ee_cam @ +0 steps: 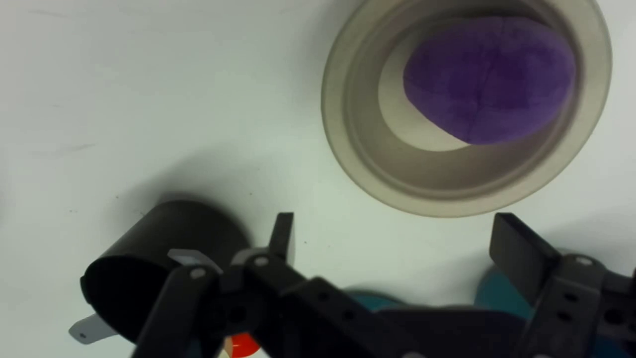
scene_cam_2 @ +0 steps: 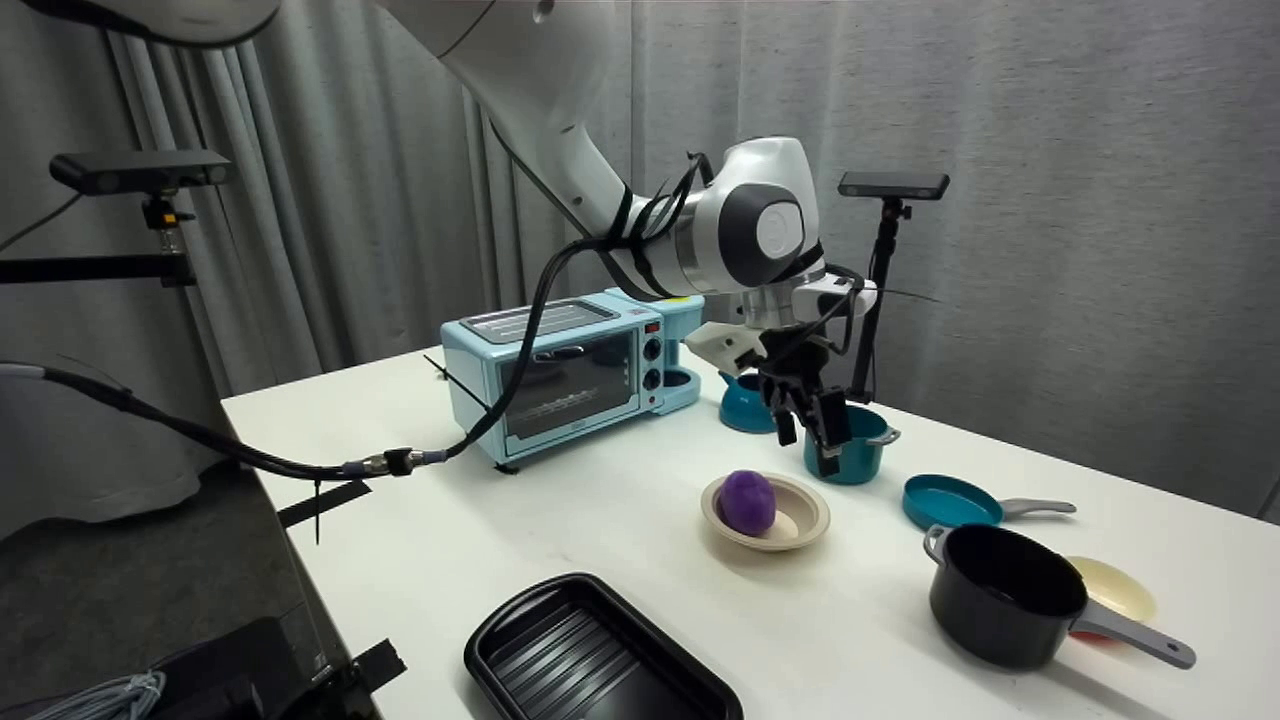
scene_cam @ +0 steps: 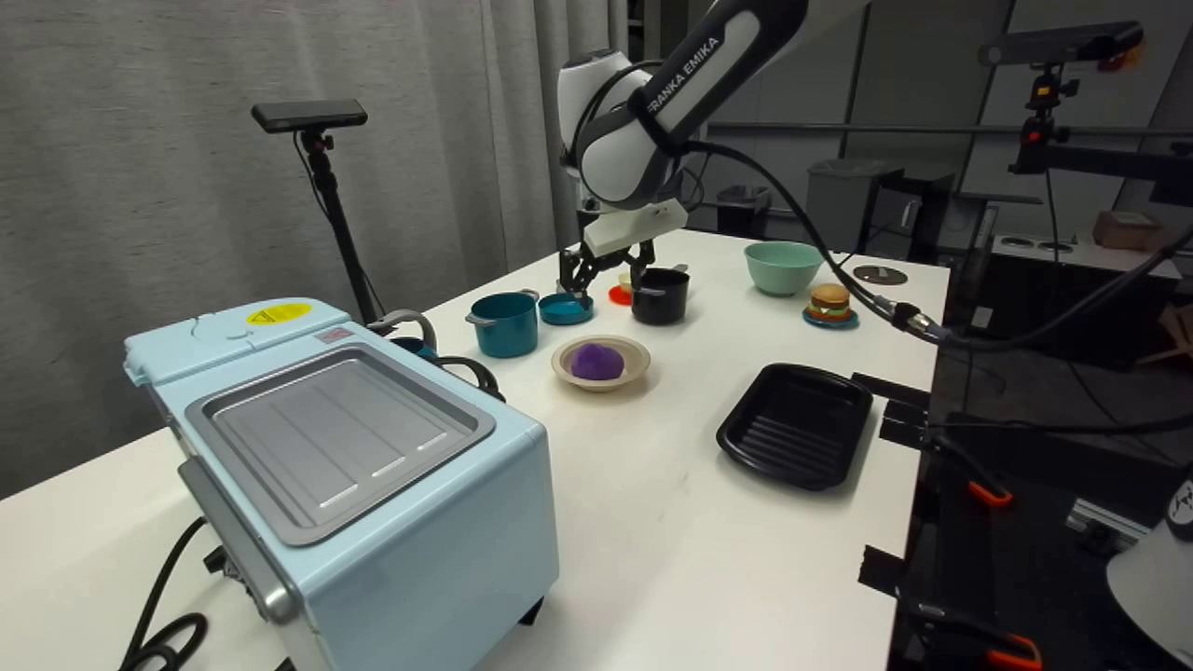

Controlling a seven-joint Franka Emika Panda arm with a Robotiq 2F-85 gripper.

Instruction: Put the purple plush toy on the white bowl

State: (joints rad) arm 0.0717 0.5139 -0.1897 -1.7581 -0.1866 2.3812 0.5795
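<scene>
The purple plush toy [scene_cam: 596, 362] lies inside the white bowl [scene_cam: 637, 357] on the table in both exterior views. In an exterior view, the toy [scene_cam_2: 747, 503] rests against one side of the bowl [scene_cam_2: 806, 520]. In the wrist view the toy [ee_cam: 489, 79] fills much of the bowl [ee_cam: 442, 206], and part of the bowl's pale bottom shows beside it. My gripper [ee_cam: 395, 233] is open and empty, its fingers wide apart and short of the bowl's rim in that view. It is above the table, apart from the bowl, in both exterior views [scene_cam: 610, 284] [scene_cam_2: 808, 450].
A teal pot [scene_cam: 506, 324], a teal pan [scene_cam_2: 945, 502] and a black pot [scene_cam_2: 1005, 600] stand near the bowl. A black tray [scene_cam: 797, 424] lies toward the table's edge. A light-blue toaster oven [scene_cam_2: 570, 375], a light-green bowl [scene_cam: 783, 268] and a toy burger [scene_cam: 829, 303] are farther off.
</scene>
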